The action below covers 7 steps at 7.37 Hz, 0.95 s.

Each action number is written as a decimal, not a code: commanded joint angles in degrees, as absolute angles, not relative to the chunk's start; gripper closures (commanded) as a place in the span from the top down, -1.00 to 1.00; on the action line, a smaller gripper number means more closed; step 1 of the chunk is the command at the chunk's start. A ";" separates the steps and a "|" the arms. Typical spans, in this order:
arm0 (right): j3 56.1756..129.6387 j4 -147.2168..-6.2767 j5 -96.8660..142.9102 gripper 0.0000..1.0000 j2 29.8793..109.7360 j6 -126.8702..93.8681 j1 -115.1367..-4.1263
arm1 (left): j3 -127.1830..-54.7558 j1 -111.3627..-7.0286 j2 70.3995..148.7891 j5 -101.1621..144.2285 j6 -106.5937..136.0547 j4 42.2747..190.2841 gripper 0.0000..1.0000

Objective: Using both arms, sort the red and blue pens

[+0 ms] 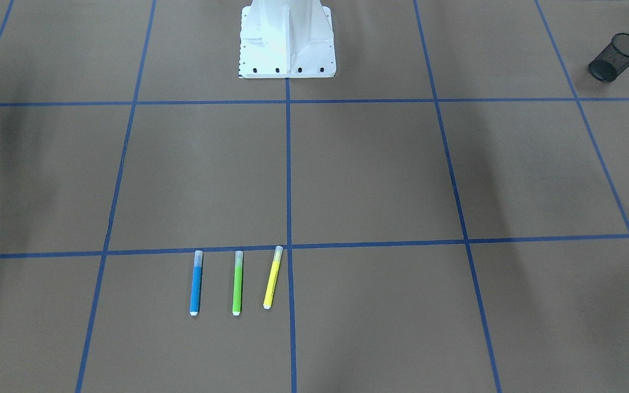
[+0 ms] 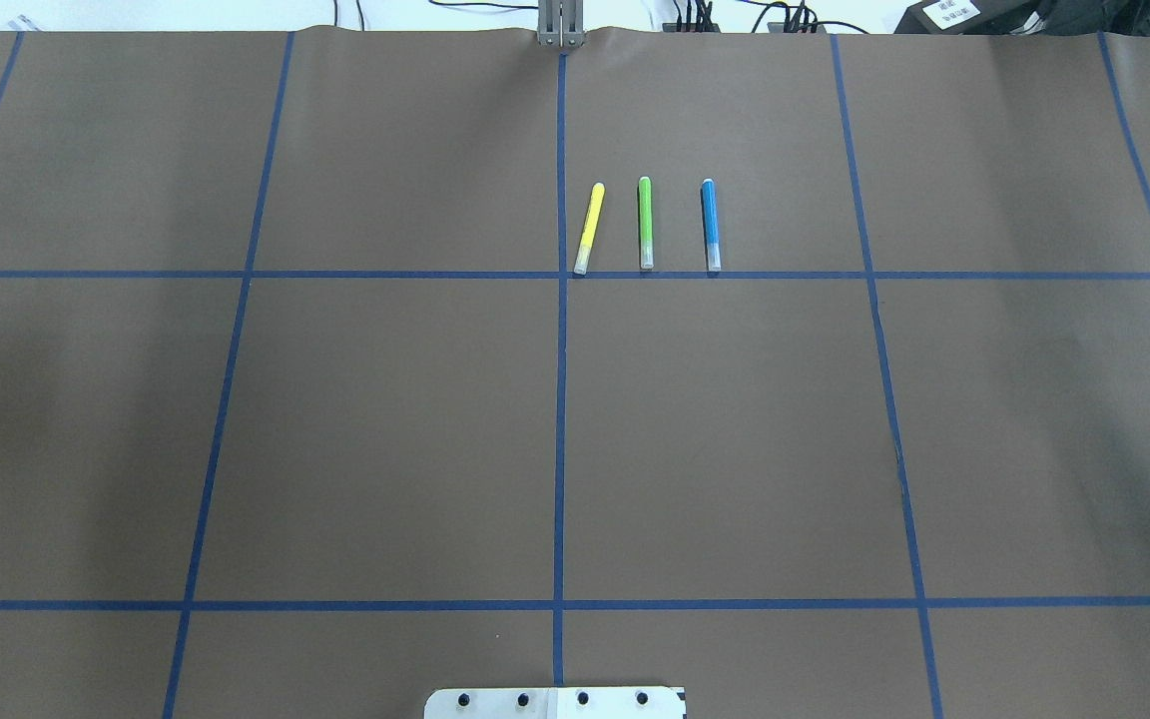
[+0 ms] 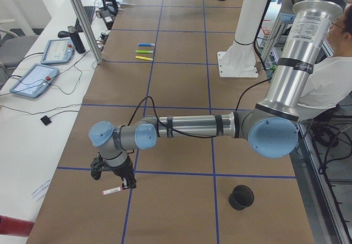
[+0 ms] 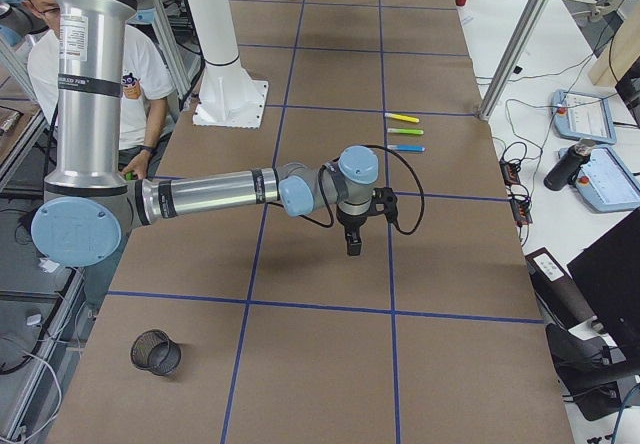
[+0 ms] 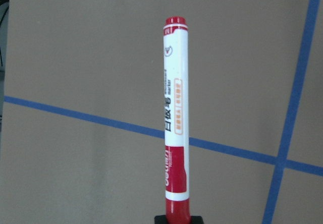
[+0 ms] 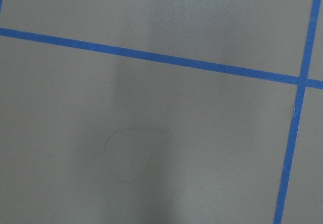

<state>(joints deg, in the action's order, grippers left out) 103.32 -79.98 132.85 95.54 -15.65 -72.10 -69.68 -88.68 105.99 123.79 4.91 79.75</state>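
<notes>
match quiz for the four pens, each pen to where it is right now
Pens:
1 red marker
2 blue highlighter
3 green highlighter
4 yellow highlighter

Places:
a middle of the row on the table
b held by the left gripper
c row end beside the centre tape line
d row end farthest from that line

Pairs: 1-b, 2-d, 3-a, 4-c
</notes>
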 commanded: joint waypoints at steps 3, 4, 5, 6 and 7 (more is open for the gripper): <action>103.36 -79.98 132.02 1.00 95.54 -16.17 -71.10 | -70.49 -94.39 102.67 127.18 -13.76 57.52 -1.00; 103.27 -79.98 131.58 1.00 95.54 -16.17 -70.76 | -70.66 -96.13 100.74 127.18 -16.15 54.52 -1.00; 103.36 -79.98 131.75 1.00 95.54 -16.26 -70.58 | -70.93 -97.11 99.85 127.18 -19.65 48.75 -1.00; 103.45 -79.98 131.84 1.00 95.54 -16.26 -70.40 | -70.84 -97.12 99.58 127.18 -24.56 42.25 -1.00; 103.53 -79.98 131.84 1.00 95.54 -16.17 -70.31 | -70.84 -97.21 99.58 127.18 -27.31 36.01 -1.00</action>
